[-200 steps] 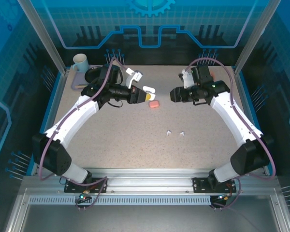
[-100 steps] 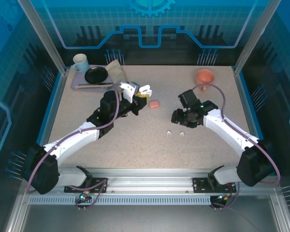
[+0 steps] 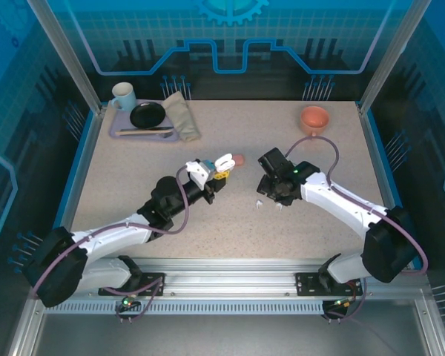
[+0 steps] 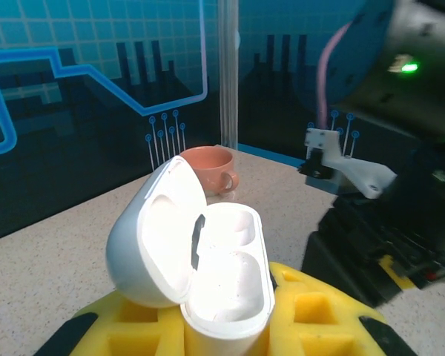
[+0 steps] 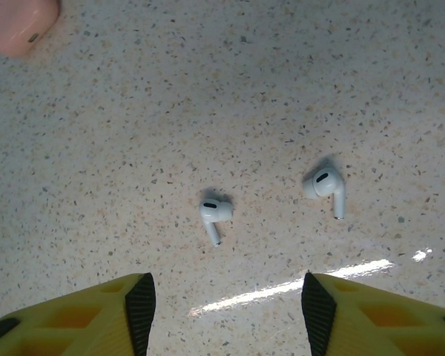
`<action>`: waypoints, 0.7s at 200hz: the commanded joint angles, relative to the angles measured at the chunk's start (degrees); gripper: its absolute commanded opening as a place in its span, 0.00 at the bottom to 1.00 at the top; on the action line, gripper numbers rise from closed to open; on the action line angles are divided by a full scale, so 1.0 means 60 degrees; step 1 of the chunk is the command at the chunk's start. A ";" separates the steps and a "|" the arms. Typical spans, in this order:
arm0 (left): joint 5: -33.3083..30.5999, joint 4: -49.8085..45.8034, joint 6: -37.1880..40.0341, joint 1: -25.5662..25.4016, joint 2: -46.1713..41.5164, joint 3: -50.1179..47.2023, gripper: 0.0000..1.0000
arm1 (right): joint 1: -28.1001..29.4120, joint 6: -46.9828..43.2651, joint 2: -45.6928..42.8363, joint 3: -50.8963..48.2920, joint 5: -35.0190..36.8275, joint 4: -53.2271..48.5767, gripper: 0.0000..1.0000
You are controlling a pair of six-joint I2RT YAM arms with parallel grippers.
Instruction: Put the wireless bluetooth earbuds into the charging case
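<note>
Right now the left end effector is clamping an open white case between its yellow pads. It is holding the case upright, with the lid swinging back toward 9 o'clock in the left wrist view and the empty sockets facing the camera. From above, a pink case is lying on the bench just at 3 o'clock from the held one.

The right end effector is hanging low over the bench with its fingers partly open, gripping nothing. Two white earbuds are lying on the bench at 12 o'clock from those fingertips, apart from each other, their stems pointing roughly toward 6 o'clock. In the overhead view they are sitting near the bench's middle, at 4 o'clock from the white case. An orange cup is standing near the 1 o'clock corner.
</note>
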 commanded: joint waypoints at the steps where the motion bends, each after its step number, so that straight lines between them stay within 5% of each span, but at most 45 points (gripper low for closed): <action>1: -0.0271 0.0959 0.0716 -0.0118 -0.0377 -0.0306 0.00 | 0.0172 0.0900 0.0473 -0.0003 0.0228 -0.0122 0.58; 140: -0.1158 0.0801 0.0946 -0.0095 0.0140 0.0056 0.00 | 0.0641 0.3176 0.2823 0.0963 0.0494 -0.0539 0.58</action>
